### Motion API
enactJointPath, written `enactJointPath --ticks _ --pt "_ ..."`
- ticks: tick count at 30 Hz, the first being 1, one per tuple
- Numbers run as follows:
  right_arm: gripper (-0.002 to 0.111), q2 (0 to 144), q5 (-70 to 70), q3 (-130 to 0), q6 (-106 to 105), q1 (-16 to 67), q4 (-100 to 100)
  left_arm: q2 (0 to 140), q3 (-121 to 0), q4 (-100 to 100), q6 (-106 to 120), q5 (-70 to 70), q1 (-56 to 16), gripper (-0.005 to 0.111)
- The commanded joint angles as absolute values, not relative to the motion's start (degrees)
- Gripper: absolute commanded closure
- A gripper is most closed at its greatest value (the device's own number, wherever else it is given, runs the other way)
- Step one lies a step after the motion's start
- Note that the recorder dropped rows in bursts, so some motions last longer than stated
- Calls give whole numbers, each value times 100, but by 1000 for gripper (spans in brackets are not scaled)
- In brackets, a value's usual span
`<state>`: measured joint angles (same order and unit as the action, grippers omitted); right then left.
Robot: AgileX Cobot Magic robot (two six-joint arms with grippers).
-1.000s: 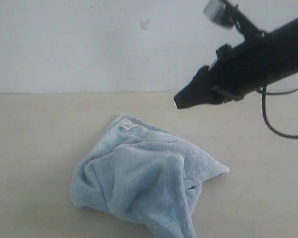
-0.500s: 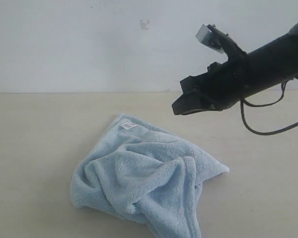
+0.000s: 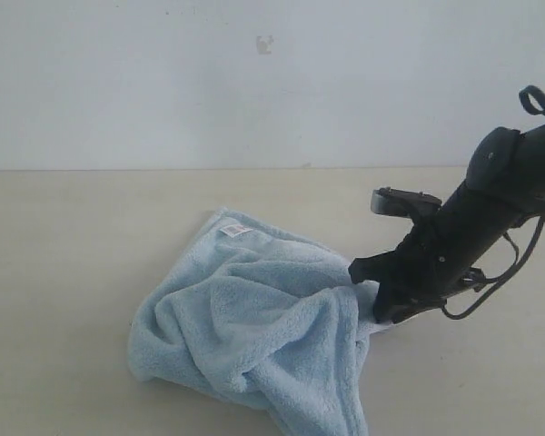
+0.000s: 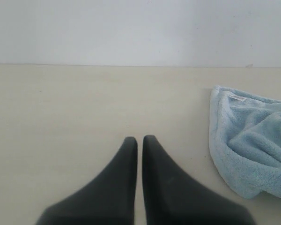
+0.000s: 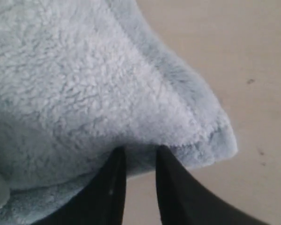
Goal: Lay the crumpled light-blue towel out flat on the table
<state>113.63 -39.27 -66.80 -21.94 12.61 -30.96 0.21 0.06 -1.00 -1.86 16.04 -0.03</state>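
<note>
**At the towel's right-hand corner, one claw lines up while the other waits**

The towel (image 3: 254,318) lies in a crumpled heap near the middle of the table (image 3: 64,272). Its far corner with the small white label (image 3: 233,231) lies fairly flat, while the near part is bunched into thick folds. The right gripper (image 3: 368,291) is low at the heap's right side, its arm slanting down from the right edge of the exterior view. A hemmed corner pokes out there, which is likely why that spot was chosen: a stitched edge gives a firm hold, and pulling it outward should open the folds.

In the right wrist view the jaws stand narrowly apart, with the tips right at the underside of the hem and the fluffy corner bulging over them. Whether any cloth already sits between them cannot be told, as the pile hides the tips. The step in hand looks like the approach just before a pinch.

The left gripper (image 4: 139,140) has its fingers pressed together on nothing. It sits over bare table with the towel's label corner well off to one side, and it does not show in the exterior view. It seems to be held out of the way until an opposite corner needs holding or pulling.

One risk is that a pinch on fluff alone would slip free.
</note>
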Motion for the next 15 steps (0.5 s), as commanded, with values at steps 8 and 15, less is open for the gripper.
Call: enactJointPath --ticks 8,15 --pt "52 11467 -3565 -6693 -2520 1254 -3307 0 0 -99 -184 1587 -59 103" --pt "52 11323 -3290 -6693 -2315 1254 -2791 0 0 -99 -184 1587 -59 103"
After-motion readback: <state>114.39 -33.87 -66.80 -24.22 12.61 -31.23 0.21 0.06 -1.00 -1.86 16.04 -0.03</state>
